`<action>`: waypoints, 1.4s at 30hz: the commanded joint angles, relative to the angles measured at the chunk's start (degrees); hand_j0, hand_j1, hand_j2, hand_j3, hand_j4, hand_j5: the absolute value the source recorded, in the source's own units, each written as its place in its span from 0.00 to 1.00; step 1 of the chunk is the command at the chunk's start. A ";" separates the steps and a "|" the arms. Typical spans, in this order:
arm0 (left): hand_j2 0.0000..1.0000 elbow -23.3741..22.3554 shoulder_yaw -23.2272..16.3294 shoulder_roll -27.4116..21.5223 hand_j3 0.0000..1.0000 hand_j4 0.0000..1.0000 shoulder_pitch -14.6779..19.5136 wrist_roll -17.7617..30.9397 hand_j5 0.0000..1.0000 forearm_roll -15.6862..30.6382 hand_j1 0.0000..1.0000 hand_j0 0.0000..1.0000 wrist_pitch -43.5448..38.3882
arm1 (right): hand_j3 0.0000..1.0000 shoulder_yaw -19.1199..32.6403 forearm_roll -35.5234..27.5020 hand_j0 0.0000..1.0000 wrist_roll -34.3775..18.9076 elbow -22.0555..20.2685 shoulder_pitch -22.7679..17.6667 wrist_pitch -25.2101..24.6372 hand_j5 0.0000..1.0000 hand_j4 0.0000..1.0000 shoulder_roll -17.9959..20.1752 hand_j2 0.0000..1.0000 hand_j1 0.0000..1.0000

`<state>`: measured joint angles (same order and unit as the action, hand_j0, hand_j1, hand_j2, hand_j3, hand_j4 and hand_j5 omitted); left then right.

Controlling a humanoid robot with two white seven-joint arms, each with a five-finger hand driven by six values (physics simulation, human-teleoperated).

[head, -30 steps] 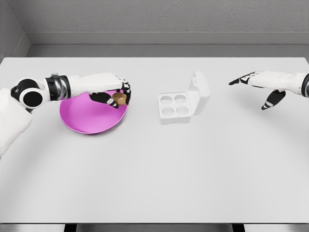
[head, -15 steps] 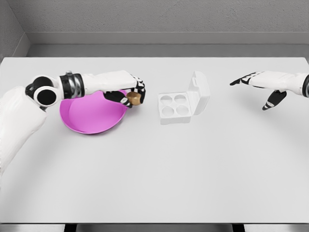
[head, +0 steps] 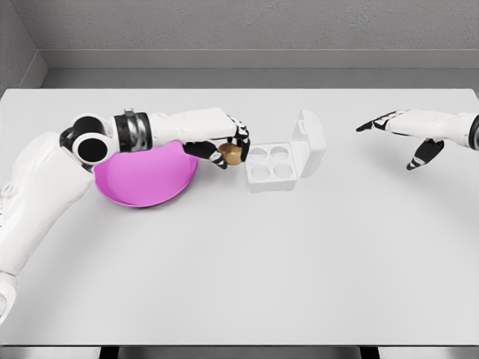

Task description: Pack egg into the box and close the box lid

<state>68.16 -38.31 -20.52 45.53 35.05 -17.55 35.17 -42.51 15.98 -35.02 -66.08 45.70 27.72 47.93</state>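
Left hand [head: 228,143]: fingers curled around the egg, grasping it; poised above the table between bowl and box, just beside the box's left edge.
Egg [head: 233,153]: brown, held under the left palm, partly hidden by the dark fingers; off the table, not in any cup, clear of the bowl.
Left arm: white, reaching in from the lower left, forearm crossing over the rear part of the bowl and hiding its far rim.
Box [head: 270,167]: white four-cup tray, immediately right of the egg; all four round cups visibly vacant.
Box lid [head: 309,142]: open, standing tilted up along the tray's right side, hinged there.
Bowl [head: 142,183]: magenta, shallow, left of the box and near it; visible interior holds nothing.
Path between egg and box: only a narrow strip of table, nothing lying in it.
Right hand [head: 408,134]: released, fingers spread and holding nothing; hovering over the table's right side, well apart from the box, arm entering from the right edge.
Table [head: 247,262]: pale grey, broad; bears the bowl and the box.
Backdrop: grey wall [head: 247,26] behind the table's far edge.
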 commanded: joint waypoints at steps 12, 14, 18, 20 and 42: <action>0.37 -3.73 -0.27 4.78 0.37 0.37 2.11 -0.05 0.37 -0.21 0.37 0.37 -0.17 | 1.00 0.06 -0.25 1.00 0.02 -0.10 0.00 -0.12 1.00 1.00 0.14 1.00 1.00; 0.37 -4.08 -0.27 5.13 0.37 0.37 2.37 -0.05 0.37 -0.29 0.37 0.37 -0.17 | 1.00 0.06 -0.25 1.00 0.02 -0.10 0.00 -0.12 1.00 1.00 0.14 1.00 1.00; 0.37 -6.63 -0.27 6.36 0.37 0.37 3.51 -0.05 0.37 0.58 0.37 0.37 -0.17 | 1.00 0.06 -0.25 1.00 0.02 -0.10 0.00 -0.12 1.00 1.00 0.14 1.00 1.00; 0.37 -7.95 -0.27 6.98 0.37 0.37 4.66 -0.05 0.37 2.08 0.37 0.37 -0.17 | 1.00 -0.03 -0.25 1.00 0.02 -0.10 0.00 -0.12 1.00 1.00 0.14 1.00 1.00; 0.38 -14.63 -0.27 9.44 0.38 0.38 5.54 -0.05 0.38 4.01 0.38 0.38 -0.17 | 1.00 -0.03 -0.25 1.00 0.02 -0.10 0.00 -0.03 1.00 1.00 0.14 1.00 1.00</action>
<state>53.85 -38.68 -11.28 51.06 35.04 -13.90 35.16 -42.58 15.98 -35.02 -66.24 45.70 27.74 48.02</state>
